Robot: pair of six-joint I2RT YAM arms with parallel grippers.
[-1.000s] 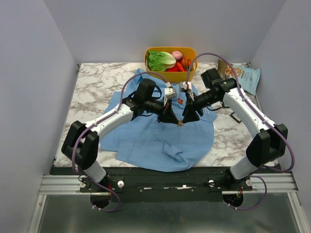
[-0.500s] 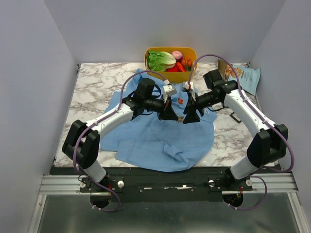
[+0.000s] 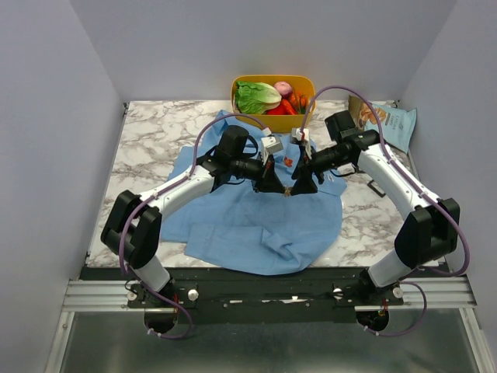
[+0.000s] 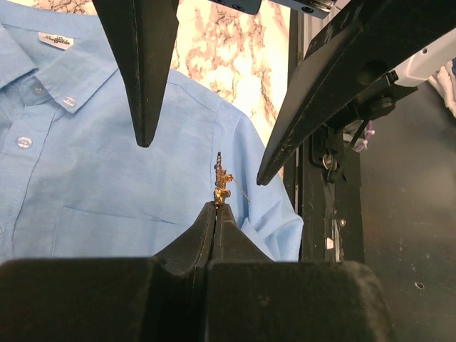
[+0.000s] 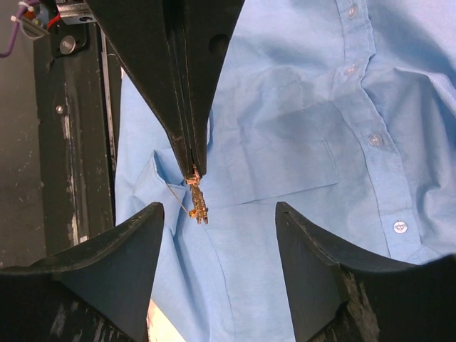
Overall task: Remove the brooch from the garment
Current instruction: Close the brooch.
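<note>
The garment (image 3: 241, 217) is a light-blue shirt spread flat on the marble table; it also shows in the left wrist view (image 4: 107, 178) and the right wrist view (image 5: 299, 142). My left gripper (image 3: 278, 189) (image 4: 216, 206) is shut on the brooch (image 3: 288, 191) (image 4: 222, 184) (image 5: 197, 203), a tiny tan ornament with a thin pin. It holds the brooch well above the shirt's chest. My right gripper (image 3: 299, 186) (image 5: 219, 210) is open, facing the left one, with its fingertips either side of the brooch and not touching it.
A red-orange flower ornament (image 3: 288, 162) sits on the shirt near the collar. A yellow basket (image 3: 299, 120) of vegetables stands at the back edge. A snack bag (image 3: 392, 120) lies at the back right. A small dark object (image 3: 377, 186) lies right of the shirt.
Both grippers have shifted slightly toward the far side with the brooch still in the left one. The right gripper has stayed open close to it.
</note>
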